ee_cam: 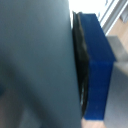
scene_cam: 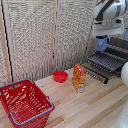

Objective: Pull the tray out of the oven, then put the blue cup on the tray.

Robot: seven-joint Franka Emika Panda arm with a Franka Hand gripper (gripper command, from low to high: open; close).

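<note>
In the exterior view, at the far left, a red basket (scene_cam: 24, 102) with a blue-grey rim stands on the wooden table (scene_cam: 95, 107), at about 8 o'clock of the picture. Behind it a pale woven screen (scene_cam: 40, 35) closes the back of the scene. Near the middle, a shallow red bowl (scene_cam: 60, 76) sits on the table. Just beside it, at its 4 o'clock, an orange bag (scene_cam: 78, 77) stands upright. These three things are well apart from the oven and do not block the way to it.

More to the right, at about 3 o'clock, the tray (scene_cam: 106, 61) shows as a flat rack of thin dark parallel bars, lying over the open door of the oven (scene_cam: 120, 44), of which only a dark part shows at the picture's edge. Above the tray, at 1 o'clock, hangs the white arm, and below it the gripper (scene_cam: 102, 44) holds the blue cup (scene_cam: 102, 43), clear of the bars. The cup looks blue-grey and small; its handle I cannot make out.

In the wrist view, a blurred grey mass fills most of the picture, and a dark blue finger pad (ee_cam: 97, 65) presses against a dark edge of it. The jaws are closed on the cup.
</note>
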